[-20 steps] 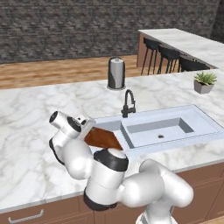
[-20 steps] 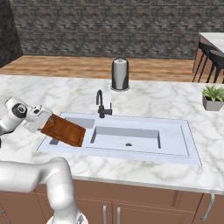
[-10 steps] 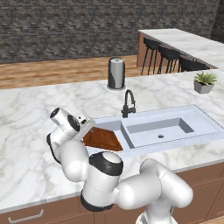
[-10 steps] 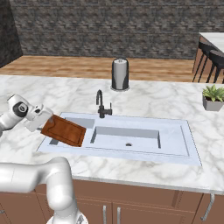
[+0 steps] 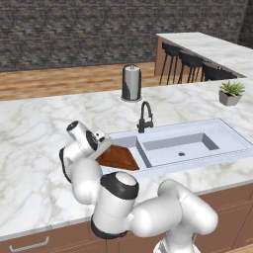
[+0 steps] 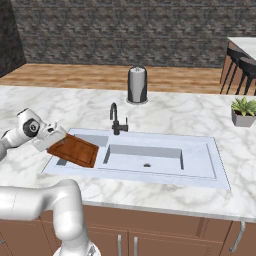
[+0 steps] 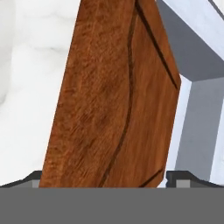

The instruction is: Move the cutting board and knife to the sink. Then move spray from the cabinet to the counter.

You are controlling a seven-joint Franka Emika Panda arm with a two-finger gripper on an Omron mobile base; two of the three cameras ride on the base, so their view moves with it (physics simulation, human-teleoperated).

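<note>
**A:** What could go wrong from here?

**B:** My worry is the cutting board [image 6: 75, 151]. It lies at the left end of the sink [image 6: 200, 172], over the smaller, recessed basin beside the main one, and in the right base view its left edge looks propped a little off the surface. If the gripper [image 6: 54, 141] drags on that edge as it pulls away, I'd expect the board to be hauled back toward the left rim and onto the counter [image 6: 165, 112]. A nudge the other way could tip it over the step into the main basin.

**A:** Is the hand gripping it, then?

**B:** The jaws stand spread about as wide as they go. In the hand view the board [image 7: 118, 96] runs up between the two fingertips [image 7: 38, 178], which sit at either side of its near end. Whether the pads touch the wood, I cannot tell. With jaws that wide it could be a loose hold on the board's width or simply a release.

**A:** Anything else near enough to be hit?

**B:** The black faucet [image 5: 145, 117] stands at the sink's back rim, just beyond the board's far corner, so a swing that way might clip it. The paper towel holder [image 5: 131, 83] near the counter's back edge and the potted plant [image 6: 243, 111] toward its right end are well apart.

**A:** And the knife?

**B:** I can't pick it out anywhere, so that step looks not yet done.
</note>
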